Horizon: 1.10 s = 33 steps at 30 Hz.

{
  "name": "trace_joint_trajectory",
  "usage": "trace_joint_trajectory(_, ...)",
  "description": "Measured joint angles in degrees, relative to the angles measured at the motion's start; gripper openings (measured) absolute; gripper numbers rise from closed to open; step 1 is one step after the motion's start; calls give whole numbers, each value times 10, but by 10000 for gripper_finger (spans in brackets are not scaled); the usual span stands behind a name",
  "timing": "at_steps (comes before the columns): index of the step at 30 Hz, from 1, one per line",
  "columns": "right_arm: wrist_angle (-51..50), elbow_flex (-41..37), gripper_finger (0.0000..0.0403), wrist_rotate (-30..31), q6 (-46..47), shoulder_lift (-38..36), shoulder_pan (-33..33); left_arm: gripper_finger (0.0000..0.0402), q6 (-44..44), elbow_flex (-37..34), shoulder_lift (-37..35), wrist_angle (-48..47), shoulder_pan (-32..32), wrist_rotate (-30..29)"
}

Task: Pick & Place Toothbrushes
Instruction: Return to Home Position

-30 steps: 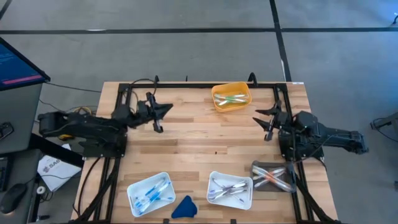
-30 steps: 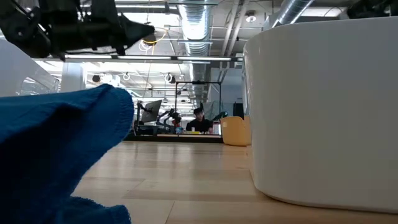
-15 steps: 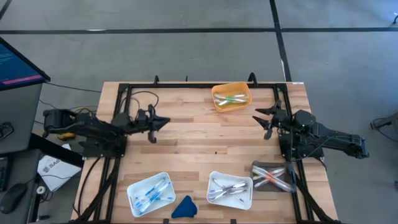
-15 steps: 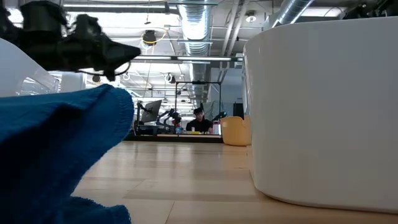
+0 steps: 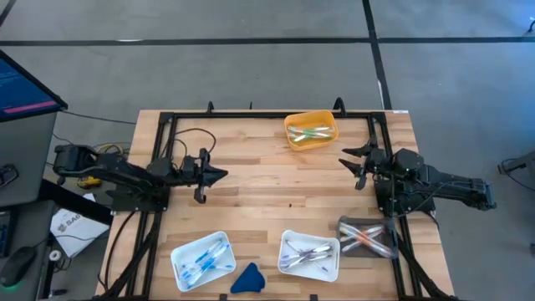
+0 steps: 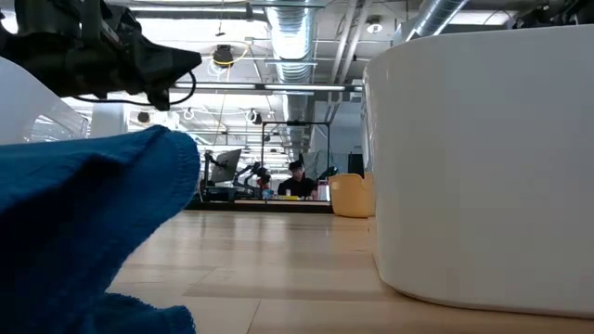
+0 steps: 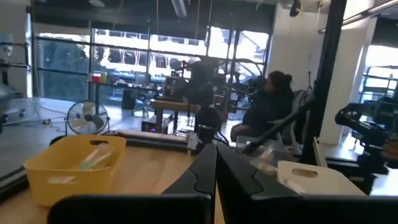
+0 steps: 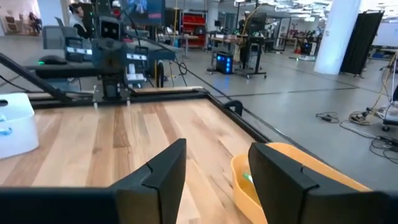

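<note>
Inside left white bin — toothbrushes, slim, blue-white.

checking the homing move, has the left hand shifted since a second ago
Yes. The left hand has drawn away from the yellow bin, toward the left white bin.

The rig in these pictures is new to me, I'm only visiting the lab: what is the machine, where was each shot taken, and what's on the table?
It is a robot with two dark arms at a wooden table. One picture looks straight down, one sits at table height behind a blue cloth and a white bin, and two look out from the arms' wrists. The left gripper is shut and the right gripper is open; neither holds anything. The toothbrushes lie in four bins: that white one, a second white bin, a yellow bin and a clear bin.
</note>
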Motion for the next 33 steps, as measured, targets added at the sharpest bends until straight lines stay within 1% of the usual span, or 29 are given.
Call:
trace_joint_trajectory(5,-38,0,164,2,20,0,-5,4,-2,0,-65,-67,-9,-6)
trace_joint_trajectory(10,-60,0,166,2,20,0,-8,4,-2,0,-172,-161,-9,-8)
trace_joint_trajectory(16,-48,0,168,3,106,0,-11,4,-2,0,-292,-283,-9,-9)
trace_joint_trajectory(20,-54,5,166,4,135,-1,-18,4,-1,0,-362,-352,-9,-17)
trace_joint_trajectory(24,-54,12,164,4,140,-29,-28,4,1,0,-427,-424,-9,-33)
trace_joint_trajectory(26,-53,12,165,4,137,-51,-32,4,3,0,-453,-459,-9,-39)
trace_joint_trajectory(28,-48,14,166,4,133,-50,-36,4,9,0,-474,-485,-9,-43)
trace_joint_trajectory(33,-40,17,168,8,125,-50,-40,4,35,0,-499,-507,-9,-47)
